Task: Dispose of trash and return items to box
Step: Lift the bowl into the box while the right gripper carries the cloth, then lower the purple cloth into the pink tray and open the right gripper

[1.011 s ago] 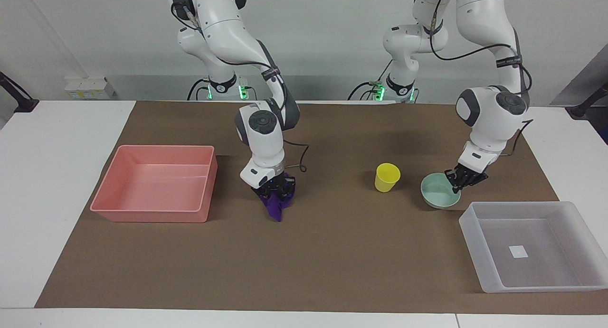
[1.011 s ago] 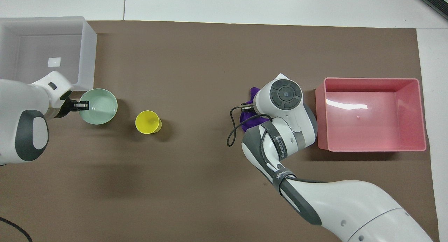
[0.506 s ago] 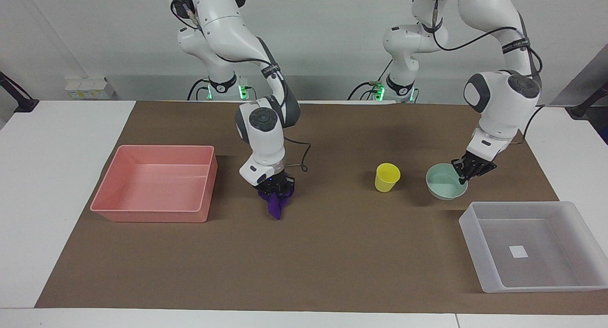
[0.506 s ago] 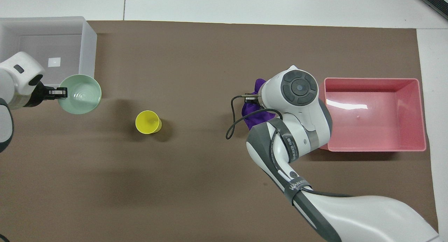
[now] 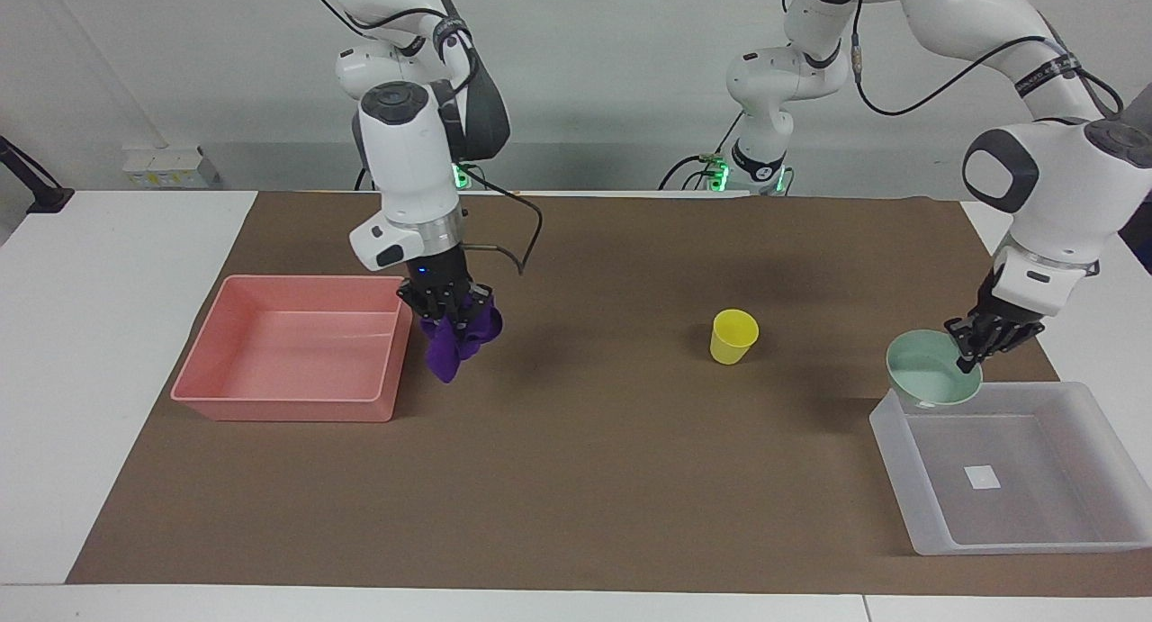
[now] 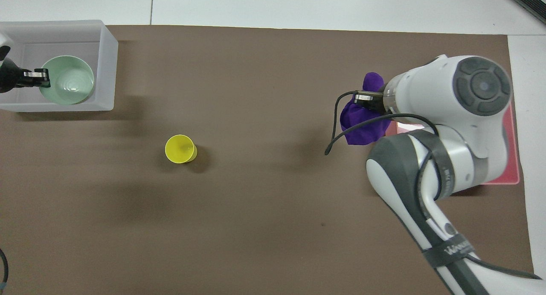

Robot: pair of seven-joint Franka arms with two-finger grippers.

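My right gripper (image 5: 447,307) is shut on the purple cloth wad (image 5: 459,334) and holds it in the air just beside the pink tray's (image 5: 279,408) wall; in the overhead view the wad (image 6: 362,124) hangs under the gripper (image 6: 367,97). My left gripper (image 5: 976,343) is shut on the rim of the mint-green bowl (image 5: 927,379) and holds it raised over the edge of the translucent box (image 5: 1017,527) that is farther from the robots. From overhead the bowl (image 6: 68,79) and gripper (image 6: 36,74) lie over the box (image 6: 107,64). The yellow cup (image 5: 733,336) stands upright on the mat.
The pink tray (image 6: 513,158) at the right arm's end is mostly covered by the right arm from overhead. The cup (image 6: 180,148) stands mid-mat, toward the left arm's end. A brown mat (image 5: 630,478) covers the table.
The right gripper lifted the purple wad off the mat and carried it toward the pink tray. The left gripper lifted the green bowl and carried it over the translucent box's edge.
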